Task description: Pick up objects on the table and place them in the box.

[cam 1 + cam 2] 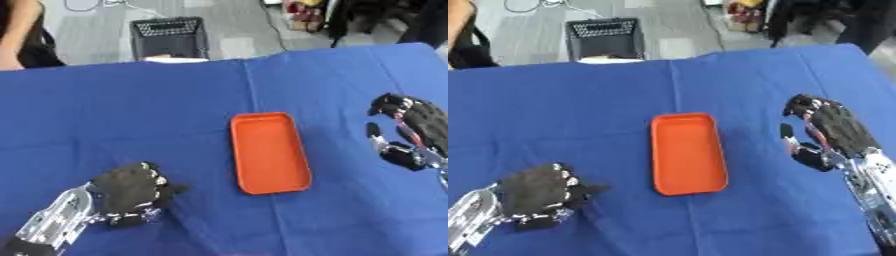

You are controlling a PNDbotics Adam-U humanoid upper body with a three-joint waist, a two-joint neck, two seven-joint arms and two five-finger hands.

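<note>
Here the orange box [270,152], a shallow smooth rounded-corner tray that looks like plastic, lies empty in the middle of the counter [131,110], which is covered in soft blue cloth. No loose object shows on the cloth. The left hand [129,192] rests knuckles-up at the lower left, its fingers curled; whether they enclose something cannot be told. The right hand [829,127] hovers right of the box, fingers spread apart. The task seems to be between placements; next likely calls for finding an object.
</note>
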